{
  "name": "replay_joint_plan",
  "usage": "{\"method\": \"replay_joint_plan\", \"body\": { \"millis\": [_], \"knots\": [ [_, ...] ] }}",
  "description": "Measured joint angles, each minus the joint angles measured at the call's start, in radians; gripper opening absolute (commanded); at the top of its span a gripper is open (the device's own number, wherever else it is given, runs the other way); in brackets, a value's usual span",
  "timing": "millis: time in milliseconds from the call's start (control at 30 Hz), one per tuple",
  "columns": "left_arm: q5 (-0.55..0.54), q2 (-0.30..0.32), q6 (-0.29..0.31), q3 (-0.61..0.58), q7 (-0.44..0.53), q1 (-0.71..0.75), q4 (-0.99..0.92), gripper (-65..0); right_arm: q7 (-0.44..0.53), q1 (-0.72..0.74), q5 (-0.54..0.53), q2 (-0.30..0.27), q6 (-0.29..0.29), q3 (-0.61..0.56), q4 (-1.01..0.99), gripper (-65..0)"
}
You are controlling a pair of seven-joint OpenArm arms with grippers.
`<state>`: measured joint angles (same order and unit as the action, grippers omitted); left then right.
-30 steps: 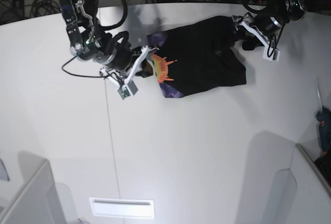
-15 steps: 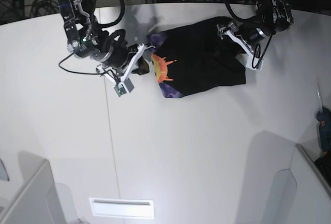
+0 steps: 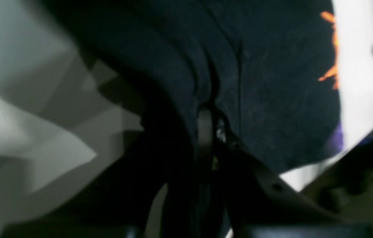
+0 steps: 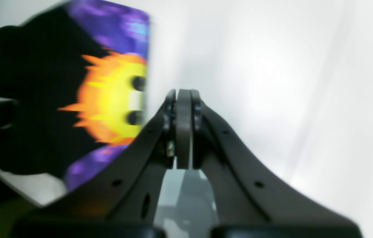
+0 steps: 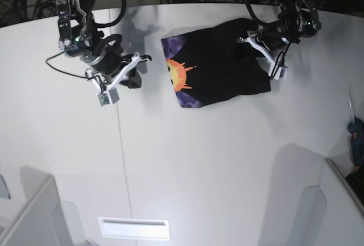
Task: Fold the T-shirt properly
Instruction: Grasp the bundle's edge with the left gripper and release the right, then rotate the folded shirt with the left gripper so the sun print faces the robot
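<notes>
Your black cotton T-shirt (image 5: 219, 64), sun print showing, lies partly folded on the white worktop (image 5: 199, 161). Your left gripper (image 3: 211, 132) pinches a dark fold at its edge. Your right gripper (image 4: 181, 127) is closed, empty, beside it. Soft, limp cloth; take hems or corners.

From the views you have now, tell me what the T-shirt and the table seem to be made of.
T-shirt: soft knitted cloth, probably cotton, matte black; it creases and bunches where the left gripper is shut on it. The orange-yellow sun on purple looks like a flat printed layer.
Table: hard, smooth white board, perhaps laminate; it shows soft glare and a thin seam.
</notes>
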<state>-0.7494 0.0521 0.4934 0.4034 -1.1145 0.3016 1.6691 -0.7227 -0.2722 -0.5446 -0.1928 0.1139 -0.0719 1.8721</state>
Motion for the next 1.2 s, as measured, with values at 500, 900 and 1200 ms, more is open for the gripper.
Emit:
{"method": "replay_joint_plan", "body": {
  "millis": [500,900,1200],
  "knots": [
    [0.042,0.436,-0.008,-0.605,-0.001,-0.236,0.006,-65.0,0.035,-0.097,-0.002,0.008,0.0,0.235,0.002,-65.0],
    [0.235,0.491,-0.01,-1.151,0.003,-0.627,0.006,-65.0,0.035,-0.204,0.0,0.133,0.0,0.438,0.002,-65.0],
    [0.545,0.401,0.085,-1.358,0.133,-0.7,-0.01,-65.0,0.163,-0.309,-0.001,0.188,0.0,0.443,0.003,-65.0]
  ]
}}
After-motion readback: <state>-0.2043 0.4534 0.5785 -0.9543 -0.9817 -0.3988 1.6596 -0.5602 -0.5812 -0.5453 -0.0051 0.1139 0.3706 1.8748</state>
